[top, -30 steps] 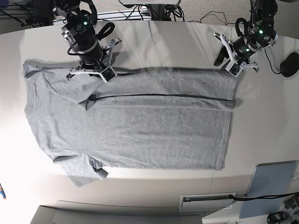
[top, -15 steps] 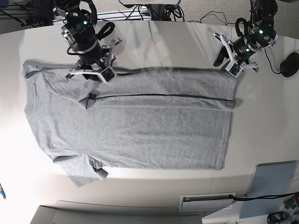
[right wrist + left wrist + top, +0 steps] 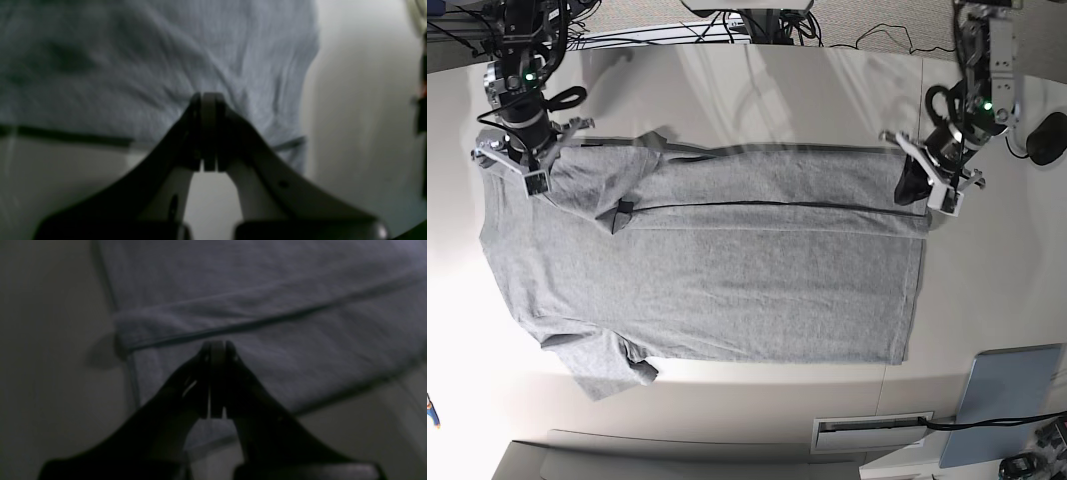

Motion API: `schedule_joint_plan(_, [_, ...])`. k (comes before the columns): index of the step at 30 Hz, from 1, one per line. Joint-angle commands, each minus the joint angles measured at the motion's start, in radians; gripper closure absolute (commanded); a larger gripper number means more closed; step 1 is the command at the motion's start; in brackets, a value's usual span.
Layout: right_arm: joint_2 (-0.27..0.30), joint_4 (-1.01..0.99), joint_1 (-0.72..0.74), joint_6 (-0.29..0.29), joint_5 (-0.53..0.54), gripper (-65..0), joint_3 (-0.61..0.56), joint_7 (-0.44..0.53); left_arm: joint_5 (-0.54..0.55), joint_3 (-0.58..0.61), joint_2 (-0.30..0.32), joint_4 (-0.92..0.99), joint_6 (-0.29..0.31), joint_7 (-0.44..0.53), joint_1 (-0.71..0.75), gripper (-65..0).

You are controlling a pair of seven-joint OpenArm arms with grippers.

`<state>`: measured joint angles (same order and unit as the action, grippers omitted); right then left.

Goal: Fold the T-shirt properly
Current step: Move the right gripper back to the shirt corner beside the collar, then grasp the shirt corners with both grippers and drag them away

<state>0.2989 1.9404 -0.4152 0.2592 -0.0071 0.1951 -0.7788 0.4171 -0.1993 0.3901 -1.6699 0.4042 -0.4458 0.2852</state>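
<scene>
Both arms have shifted since the earlier base pictures: the right gripper [image 3: 527, 170], once over the shirt's upper middle, now sits at the far left corner by the sleeve, and the left gripper [image 3: 932, 185] has moved from over the bare table to above the shirt's upper right corner.

One T-shirt [image 3: 717, 270] lies flat on the white table [image 3: 757, 90], grey, plain side up, collar end to the left and hem to the right. Its lower sleeve [image 3: 602, 365] is nearest the camera. Farther up, a long dark fold line [image 3: 777, 206] runs across the shirt where the top strip is turned over. Two arms stand at the far edge, one at each upper corner. One black mouse-like object [image 3: 1049, 135] rests at the right edge, and one grey-blue pad [image 3: 1007, 390] lies at lower right.

The left wrist view shows jaws pressed together above the folded hem [image 3: 213, 330]; the right wrist view shows jaws likewise clenched over wrinkled cloth [image 3: 200, 66]. Both views are dim and blurred, but no fabric is pinched between them.
</scene>
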Motion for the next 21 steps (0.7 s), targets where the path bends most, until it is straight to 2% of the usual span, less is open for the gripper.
schedule_joint_plan(1, [0.011,-0.004,0.012,-0.008,0.0,0.0,0.011,0.044,0.018,-0.006,0.006,0.007,0.004,0.019,-0.023,0.0])
schedule_joint_plan(5, [0.011,-0.106,0.051,-0.008,-0.001,0.0,0.011,0.051,0.018,-0.006,-0.027,0.104,0.012,0.003,-0.068,0.0])
schedule_joint_plan(11, [0.012,-0.241,0.102,-0.005,-0.012,0.0,0.011,0.055,-0.001,-0.006,-0.032,0.197,0.023,-0.018,-0.036,0.0])
schedule_joint_plan(17, [0.014,-0.247,0.063,0.061,-0.016,0.0,0.011,-0.003,-0.005,-0.007,-0.006,0.197,0.023,-0.018,0.051,0.0])
schedule_joint_plan(21, [0.028,-0.222,-0.002,0.061,-0.019,0.0,0.018,0.022,0.008,-0.007,0.029,0.197,0.048,-0.019,0.119,0.0])
